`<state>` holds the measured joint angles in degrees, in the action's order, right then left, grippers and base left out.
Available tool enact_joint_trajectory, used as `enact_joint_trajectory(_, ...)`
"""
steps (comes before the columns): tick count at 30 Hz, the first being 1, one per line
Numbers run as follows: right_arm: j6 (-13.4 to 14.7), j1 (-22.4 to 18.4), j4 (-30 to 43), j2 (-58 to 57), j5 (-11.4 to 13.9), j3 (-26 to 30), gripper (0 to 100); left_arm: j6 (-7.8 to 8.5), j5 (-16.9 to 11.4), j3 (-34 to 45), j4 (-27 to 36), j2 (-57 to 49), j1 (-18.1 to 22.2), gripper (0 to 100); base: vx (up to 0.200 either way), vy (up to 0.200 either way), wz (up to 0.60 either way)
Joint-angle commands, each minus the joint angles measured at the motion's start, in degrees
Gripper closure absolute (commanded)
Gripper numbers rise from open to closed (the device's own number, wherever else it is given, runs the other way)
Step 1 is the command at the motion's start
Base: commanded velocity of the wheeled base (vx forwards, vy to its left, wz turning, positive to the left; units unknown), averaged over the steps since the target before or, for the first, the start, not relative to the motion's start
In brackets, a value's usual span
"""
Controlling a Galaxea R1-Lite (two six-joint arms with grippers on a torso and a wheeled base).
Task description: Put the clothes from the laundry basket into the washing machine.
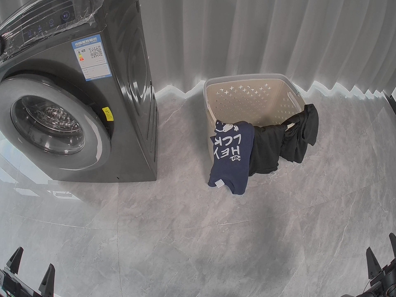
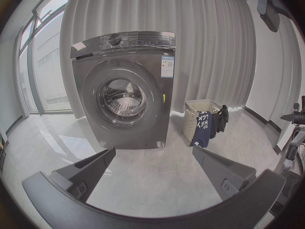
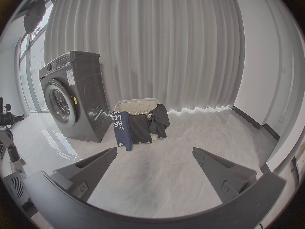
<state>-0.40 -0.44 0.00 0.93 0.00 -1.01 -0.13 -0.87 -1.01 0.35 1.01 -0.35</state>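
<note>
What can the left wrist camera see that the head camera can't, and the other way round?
Left wrist, not head: tall windows beside the washing machine. Head, not left wrist: the star-shaped holes in the far wall of the laundry basket. Both: the washing machine, the basket with a navy shirt and black clothes hanging over its rim, and the open left gripper.

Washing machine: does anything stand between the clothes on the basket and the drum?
Yes: the washing machine has its round door shut over the drum. The clothes hang over the front rim of the laundry basket, beside the machine.
</note>
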Motion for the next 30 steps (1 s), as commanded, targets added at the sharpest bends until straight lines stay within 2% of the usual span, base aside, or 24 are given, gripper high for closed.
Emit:
enact_joint_trajectory(1, 0.05, 0.0, 0.0, -0.93, 0.0, 1.01, 0, 0.05, -0.01, 1.01, 0.0, -1.01, 0.0, 0, 0.0, 0.0, 0.0)
enact_joint_trajectory(6, 0.05, 0.0, 0.0, -0.93, 0.0, 1.01, 0, -0.04, -0.01, 1.01, -0.09, -1.01, 0.0, 0, 0.0, 0.0, 0.0)
enact_joint_trajectory(30, -0.04, 0.0, 0.0, -0.93, 0.0, 1.01, 0, 0.05, -0.01, 1.01, 0.0, -1.01, 0.0, 0, 0.0, -0.2, 0.0)
